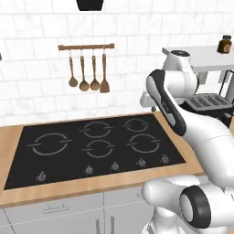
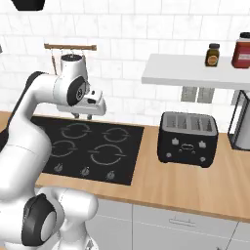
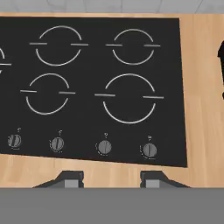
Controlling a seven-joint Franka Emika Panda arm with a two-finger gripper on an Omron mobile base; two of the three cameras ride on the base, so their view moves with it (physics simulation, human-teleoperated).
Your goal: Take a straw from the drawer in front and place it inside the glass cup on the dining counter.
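Note:
My gripper hangs open over the front edge of the black hob, with nothing between its fingertips. In the right base view the gripper points down above the hob's far side. Light-grey drawer fronts with slim bar handles run under the wood counter, all shut; I cannot tell which one is the task's drawer. The straw, the glass cup and the dining counter are out of view.
A black toaster stands on the wood counter right of the hob. Above it a white shelf carries two jars. Wooden utensils hang from a rail on the tiled wall.

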